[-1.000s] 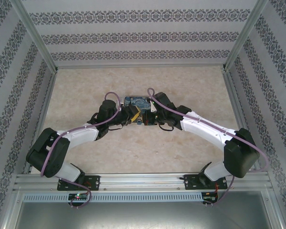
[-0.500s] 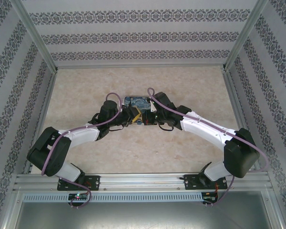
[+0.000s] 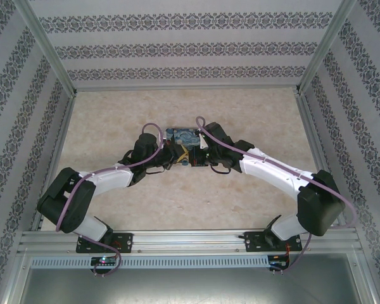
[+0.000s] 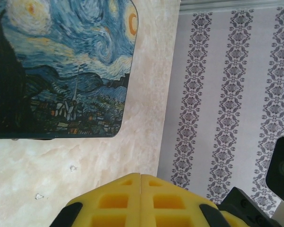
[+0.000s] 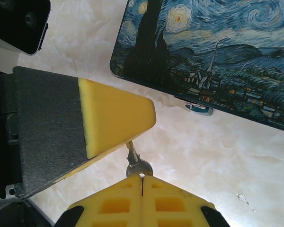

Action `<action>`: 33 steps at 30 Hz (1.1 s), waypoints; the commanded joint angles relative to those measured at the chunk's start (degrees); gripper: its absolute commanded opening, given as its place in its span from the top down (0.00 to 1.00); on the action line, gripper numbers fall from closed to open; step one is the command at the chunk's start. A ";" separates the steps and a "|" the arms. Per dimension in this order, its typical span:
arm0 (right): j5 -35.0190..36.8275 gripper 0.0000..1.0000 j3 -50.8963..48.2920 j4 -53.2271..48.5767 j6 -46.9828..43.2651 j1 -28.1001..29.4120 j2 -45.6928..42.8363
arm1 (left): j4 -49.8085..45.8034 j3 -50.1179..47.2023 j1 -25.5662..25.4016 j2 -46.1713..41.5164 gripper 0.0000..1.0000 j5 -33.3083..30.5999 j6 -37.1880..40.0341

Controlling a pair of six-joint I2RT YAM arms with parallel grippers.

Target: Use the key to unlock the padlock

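Right tool (image 5: 141, 179) is pinching the key (image 5: 138, 167) by its head, well above the counter (image 3: 177, 196).
Both arms are reaching inward, tips meeting beside the starry-night tin (image 5: 217, 52); the left tool (image 4: 140, 182) is pressing its pads together, and the padlock (image 5: 199, 109) is right at the tin's edge.

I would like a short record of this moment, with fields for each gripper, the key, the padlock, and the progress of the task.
left gripper: pads shut together; whether they pinch anything cannot be told
right gripper: shut on the key, by its silver head
key: blade runs up under the left gripper's tip
padlock: at the edge of the painted tin, apart from the key
progress: key not yet in the padlock
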 commanded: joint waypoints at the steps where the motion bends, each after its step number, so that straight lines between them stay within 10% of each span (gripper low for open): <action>1: -0.46 1.00 1.61 0.38 -0.35 -0.54 -1.03 | 1.12 1.29 -0.90 0.47 1.00 -0.08 1.45; 11: -6.42 0.42 -5.16 10.55 6.80 -10.88 -9.15 | -3.86 5.49 0.30 -3.98 1.00 -0.74 16.55; 19: -14.20 0.40 -9.13 30.98 16.66 -14.61 -7.11 | 2.00 8.91 1.39 -3.39 1.00 -0.42 23.13; 33: -16.87 0.44 -11.94 53.63 28.11 -15.11 -1.41 | 23.44 7.47 1.62 1.53 1.00 -8.95 11.38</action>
